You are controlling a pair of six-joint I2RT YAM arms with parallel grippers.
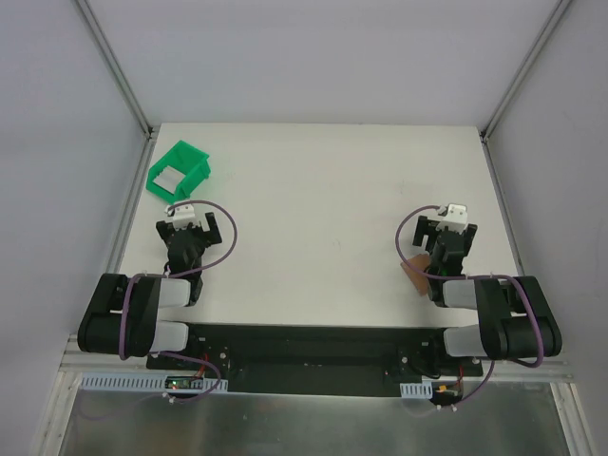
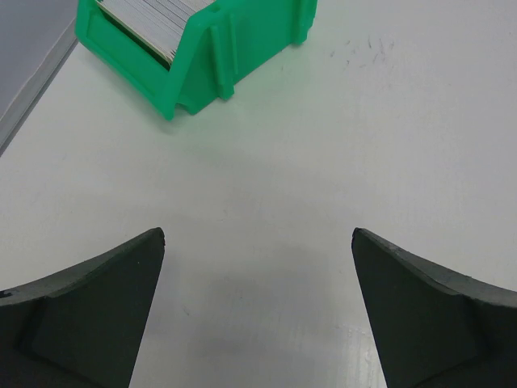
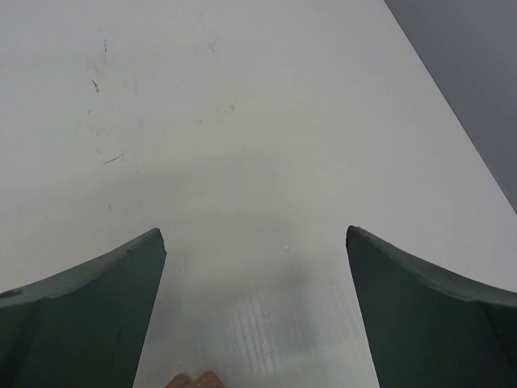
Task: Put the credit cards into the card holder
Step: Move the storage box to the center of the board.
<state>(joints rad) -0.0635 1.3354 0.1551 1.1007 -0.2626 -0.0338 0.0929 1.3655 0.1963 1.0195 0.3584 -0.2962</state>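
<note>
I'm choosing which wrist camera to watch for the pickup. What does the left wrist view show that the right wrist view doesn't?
Only the left wrist view: the green bin at upper left, pale cards stacked inside. Only the right wrist view: a tan sliver of the card holder at the bottom edge, and the table ending on the right. Both: bare white table under an open, empty claw, the left claw and the right claw.
</note>
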